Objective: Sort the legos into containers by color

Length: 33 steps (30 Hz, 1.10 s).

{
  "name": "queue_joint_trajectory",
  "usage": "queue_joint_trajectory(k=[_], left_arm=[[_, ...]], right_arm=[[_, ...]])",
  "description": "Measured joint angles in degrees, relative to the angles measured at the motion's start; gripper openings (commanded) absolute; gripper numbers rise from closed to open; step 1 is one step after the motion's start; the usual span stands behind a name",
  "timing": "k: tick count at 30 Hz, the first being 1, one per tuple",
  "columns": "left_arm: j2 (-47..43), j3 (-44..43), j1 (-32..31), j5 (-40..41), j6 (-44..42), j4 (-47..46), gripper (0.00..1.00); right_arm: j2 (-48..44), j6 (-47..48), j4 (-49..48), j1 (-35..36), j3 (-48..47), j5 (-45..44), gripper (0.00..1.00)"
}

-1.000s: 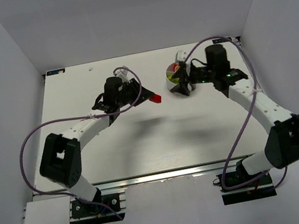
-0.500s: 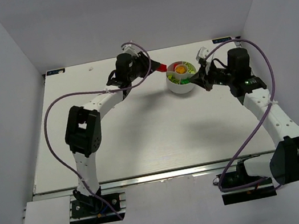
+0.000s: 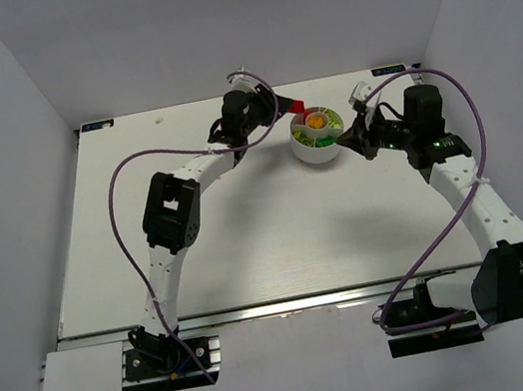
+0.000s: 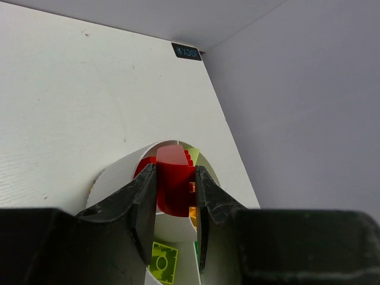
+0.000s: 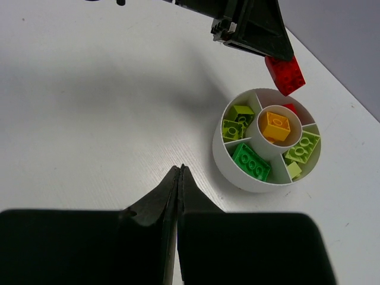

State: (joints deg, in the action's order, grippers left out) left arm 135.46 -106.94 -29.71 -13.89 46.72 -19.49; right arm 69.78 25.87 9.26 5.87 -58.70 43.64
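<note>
Top view: my left arm reaches to the far side of the table (image 3: 201, 257). The left gripper (image 3: 288, 107) is clamped on a red brick (image 3: 297, 106), held at the far-left edge of the white dish (image 3: 307, 152). I can't tell from here how high it is. The right gripper (image 3: 350, 135) sits just right of the dish, fingers pressed together, nothing in them. Inside the dish I see an orange centre and green wedges, too small for detail.

Left wrist view: both fingers (image 4: 142, 202) squeeze the red brick from either side. The dish lies right behind it. A yellow-green brick (image 4: 163, 261) shows in a wedge below, between the fingers, and there is a sliver of orange beside the right finger.

Right wrist view: my own fingers (image 5: 172, 190) are closed tip to tip, empty, near the dish but not touching it. The red brick hangs from the left gripper's tips at the far rim. An orange brick (image 5: 276, 126) is in the centre cup and a dark green brick (image 5: 251, 161) in the near wedge. Yellow-green bricks (image 5: 234, 127) fill the left wedge, with more in the right and near-right wedges. A small red piece (image 5: 290, 108) lies in the far-right wedge.
</note>
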Motion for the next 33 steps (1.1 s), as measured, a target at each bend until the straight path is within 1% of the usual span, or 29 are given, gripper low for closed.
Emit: queue_joint_trajectory(k=[4,7,8,10,11,14,15,17,18,22,26,33], left_arm=[[2.1,-2.7,-0.5,0.3,0.1,0.0,0.0],[2.7,-3.3,-0.7,0.9,0.1,0.2,0.04],[2.8,-3.5,-0.7,1.0,0.0,0.3,0.08],[2.9,-3.7,-0.8,1.4,0.0,1.0,0.13],[2.9,-3.7,-0.8,1.6,-0.2,1.4,0.18],[2.9,-3.8,-0.9,2.2,-0.2,2.4,0.26],[2.9,-3.9,-0.9,2.4,-0.2,2.8,0.31],[3.3,-4.6,-0.9,2.7,-0.2,3.7,0.37],[3.5,-5.1,-0.9,2.7,-0.2,4.1,0.44],[4.1,-6.5,-1.0,3.0,-0.7,5.7,0.54],[4.1,-7.3,-1.3,3.1,-1.0,6.3,0.56],[4.0,-7.8,-1.6,3.4,-1.5,6.3,0.55]], right_arm=[[-0.2,0.0,1.1,-0.4,0.1,0.0,0.0],[-0.4,-0.1,1.4,-0.6,0.4,0.0,0.0],[-0.4,-0.1,1.4,-0.6,0.4,0.0,0.0],[-0.4,-0.2,1.5,-0.6,0.4,0.0,0.0],[-0.4,-0.2,1.5,-0.6,0.4,0.0,0.0],[-0.4,-0.3,1.5,-0.6,0.4,0.0,0.0],[-0.5,-0.3,1.5,-0.6,0.4,0.0,0.0],[-0.5,-0.4,1.5,-0.6,0.4,0.0,0.0],[-0.5,-0.4,1.5,-0.6,0.4,0.0,0.0],[-0.8,-0.4,1.8,-0.6,0.4,0.0,0.0],[-0.9,-0.4,1.8,-0.6,0.4,0.1,0.0],[-0.9,-0.5,1.8,-0.6,0.4,0.2,0.01]])
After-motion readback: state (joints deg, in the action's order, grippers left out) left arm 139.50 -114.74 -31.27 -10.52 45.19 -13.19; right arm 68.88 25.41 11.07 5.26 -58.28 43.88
